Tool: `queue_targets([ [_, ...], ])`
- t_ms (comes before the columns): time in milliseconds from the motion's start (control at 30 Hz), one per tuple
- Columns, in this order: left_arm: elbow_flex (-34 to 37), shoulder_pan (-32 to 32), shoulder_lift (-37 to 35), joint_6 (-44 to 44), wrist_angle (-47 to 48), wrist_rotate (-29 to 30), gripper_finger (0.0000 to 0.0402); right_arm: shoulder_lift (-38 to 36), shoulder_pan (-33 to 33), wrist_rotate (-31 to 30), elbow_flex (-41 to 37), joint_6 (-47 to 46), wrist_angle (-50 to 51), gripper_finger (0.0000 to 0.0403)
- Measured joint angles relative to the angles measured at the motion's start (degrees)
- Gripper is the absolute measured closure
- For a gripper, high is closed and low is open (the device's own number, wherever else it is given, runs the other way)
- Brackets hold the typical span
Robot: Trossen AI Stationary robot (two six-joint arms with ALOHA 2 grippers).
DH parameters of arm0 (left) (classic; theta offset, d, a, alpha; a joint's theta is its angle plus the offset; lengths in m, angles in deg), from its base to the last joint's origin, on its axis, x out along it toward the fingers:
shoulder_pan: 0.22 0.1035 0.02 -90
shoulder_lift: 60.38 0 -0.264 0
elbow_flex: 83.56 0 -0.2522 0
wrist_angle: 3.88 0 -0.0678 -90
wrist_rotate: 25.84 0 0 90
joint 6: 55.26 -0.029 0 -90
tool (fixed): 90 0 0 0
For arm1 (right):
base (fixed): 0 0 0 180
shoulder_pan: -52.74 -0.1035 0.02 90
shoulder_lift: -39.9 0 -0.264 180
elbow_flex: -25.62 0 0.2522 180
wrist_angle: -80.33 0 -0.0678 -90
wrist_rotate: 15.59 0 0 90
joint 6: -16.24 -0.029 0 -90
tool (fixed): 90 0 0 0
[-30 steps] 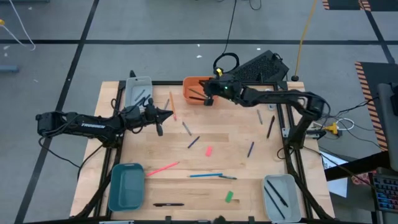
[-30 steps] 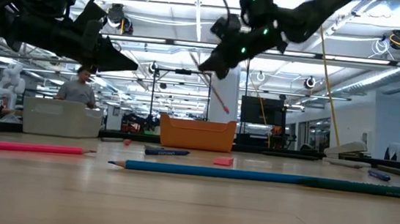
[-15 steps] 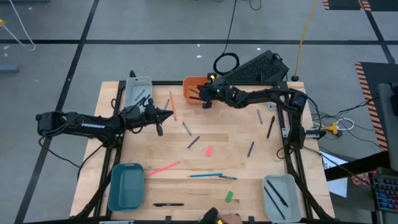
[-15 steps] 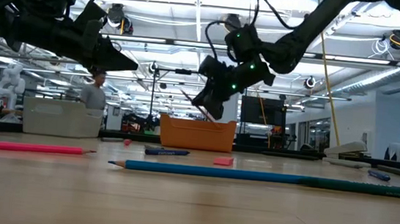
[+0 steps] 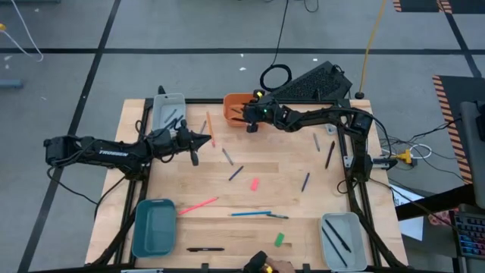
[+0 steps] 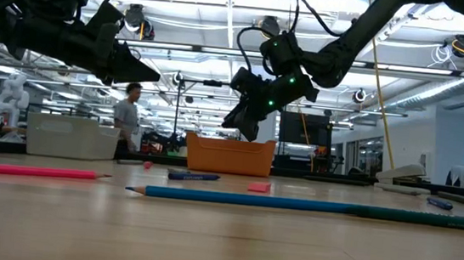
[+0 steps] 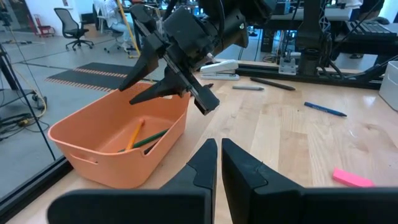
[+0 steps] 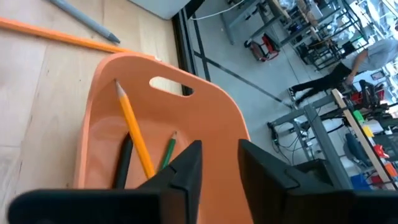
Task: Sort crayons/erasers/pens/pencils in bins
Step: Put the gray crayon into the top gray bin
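Right gripper (image 5: 251,121), fingers parted and empty, hangs over the orange bin (image 5: 236,108) at the table's far edge; three pencils (image 8: 138,144) (yellow, green, dark) lie inside. Left gripper (image 5: 203,139), fingers pressed together, hovers beside the grey bin (image 5: 167,110).

In the high view the right gripper (image 5: 250,120) covers part of the orange bin (image 5: 233,103), so the pencils inside barely show there. In the right wrist view the fingers (image 8: 186,171) hide the near ends of the yellow pencil (image 8: 134,135), the green pencil (image 8: 166,152) and a dark one (image 8: 123,160). The blue pencil (image 6: 310,207) lies wholly inside the low view; the pink pencil (image 6: 27,171) runs out on the left. A hand (image 5: 267,265) at the high view's near edge is cut off. The items in the near right grey bin (image 5: 339,236) are too small to name.
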Motion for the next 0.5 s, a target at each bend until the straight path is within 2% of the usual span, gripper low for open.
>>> queue_targets([
  [167, 0.01, -0.01, 0.0, -0.34, 0.22, -0.04, 0.0376, -1.48, -0.49, -0.69, -0.04, -1.83, -0.59, 0.0275],
  [233, 0.01, 0.0, 0.01, -0.8, 0.82, -0.48, 0.0376, -3.4, -1.55, -3.6, -0.04, -3.45, -0.46, 0.0275],
  [300, 0.02, 0.0, 0.01, -0.91, 1.36, -0.57, 0.0376, -6.4, -3.07, -6.17, -0.04, -5.16, 2.84, 0.0281],
  [367, 0.0, 0.0, 0.05, -0.93, 1.45, -0.56, 0.0376, -9.9, -4.55, -6.09, -0.02, -7.96, 7.57, 0.0291],
  [433, 0.02, 0.0, 0.05, -0.93, 1.43, -0.56, 0.0376, -13.33, -6.27, -5.37, -0.02, -12.84, 12.71, 0.0307],
  [500, 0.02, 0.0, 0.05, -0.95, 1.45, -0.56, 0.0376, -16.54, -7.54, -1.61, -0.15, -17.6, 18.84, 0.0327],
])
